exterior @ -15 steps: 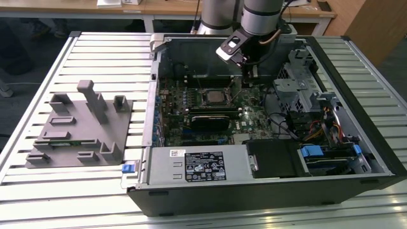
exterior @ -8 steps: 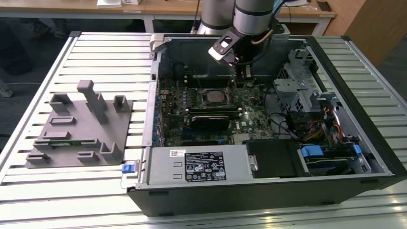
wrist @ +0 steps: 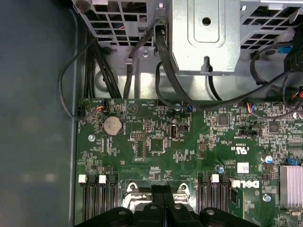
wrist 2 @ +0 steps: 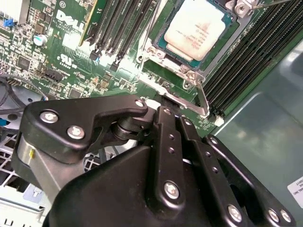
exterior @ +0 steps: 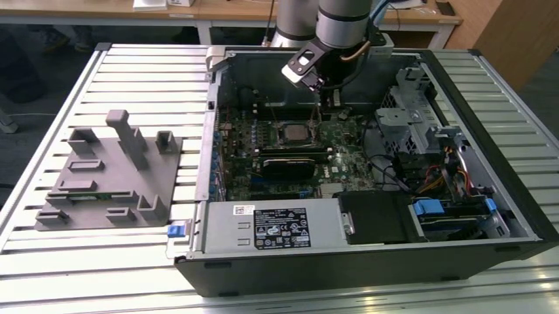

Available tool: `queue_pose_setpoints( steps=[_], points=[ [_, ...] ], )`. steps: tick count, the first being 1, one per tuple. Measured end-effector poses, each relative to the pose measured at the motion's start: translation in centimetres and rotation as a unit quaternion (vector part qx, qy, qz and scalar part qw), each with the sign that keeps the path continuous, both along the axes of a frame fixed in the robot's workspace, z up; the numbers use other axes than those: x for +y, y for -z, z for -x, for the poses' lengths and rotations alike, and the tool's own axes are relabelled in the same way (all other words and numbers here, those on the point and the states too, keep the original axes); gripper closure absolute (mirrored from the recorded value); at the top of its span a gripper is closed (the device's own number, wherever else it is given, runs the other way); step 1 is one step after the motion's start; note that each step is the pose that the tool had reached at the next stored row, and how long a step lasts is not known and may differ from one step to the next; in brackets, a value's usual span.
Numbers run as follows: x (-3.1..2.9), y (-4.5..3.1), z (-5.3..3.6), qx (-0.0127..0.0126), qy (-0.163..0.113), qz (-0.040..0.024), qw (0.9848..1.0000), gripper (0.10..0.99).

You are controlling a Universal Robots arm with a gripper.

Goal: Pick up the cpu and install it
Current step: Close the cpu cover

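Note:
The cpu (exterior: 292, 134) lies flat in the motherboard socket inside the open computer case (exterior: 489, 216). Its silvery top (wrist 2: 195, 28) has a metal frame around it, and a thin lever (wrist 2: 202, 97) runs along one side. My gripper (exterior: 328, 103) hangs over the board just beside the socket, toward the metal drive cage. In both wrist views its black fingers (wrist 2: 163, 124) lie pressed together with nothing between them. The gripper (wrist 2: 165, 106) tips sit at the socket's edge, apart from the chip. In the first wrist view the gripper (wrist: 163, 188) covers part of the socket frame (wrist: 134, 196).
A grey moulded fixture (exterior: 114, 176) rests on the slatted table at the exterior view's left. Inside the case are a power supply (exterior: 279, 226), a metal drive cage (exterior: 419, 124), loose cables (wrist: 163, 71), memory slots (wrist 2: 118, 23) and a flat black module (exterior: 297, 163) beside the socket.

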State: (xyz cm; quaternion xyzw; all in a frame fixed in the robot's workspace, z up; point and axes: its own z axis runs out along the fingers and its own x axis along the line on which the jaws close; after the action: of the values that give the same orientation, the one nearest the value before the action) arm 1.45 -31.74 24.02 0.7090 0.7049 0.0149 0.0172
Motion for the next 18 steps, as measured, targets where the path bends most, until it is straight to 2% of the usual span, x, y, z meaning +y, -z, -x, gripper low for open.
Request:
queue_pose_setpoints(
  steps=[3, 5, 7, 18],
  points=[
    [0.00, 0.05, 0.00, -0.0009, 0.000, 0.0000, 1.0000, 0.980],
    [0.00, 0.13, 0.10, -0.0041, 0.000, -0.0001, 1.0000, 0.980],
    [0.00, 0.24, 0.28, -0.0056, 0.000, 0.0000, 1.0000, 0.980],
    [0.00, 0.80, 0.96, -0.0061, 0.000, -0.0001, 1.0000, 0.980]
  ],
)
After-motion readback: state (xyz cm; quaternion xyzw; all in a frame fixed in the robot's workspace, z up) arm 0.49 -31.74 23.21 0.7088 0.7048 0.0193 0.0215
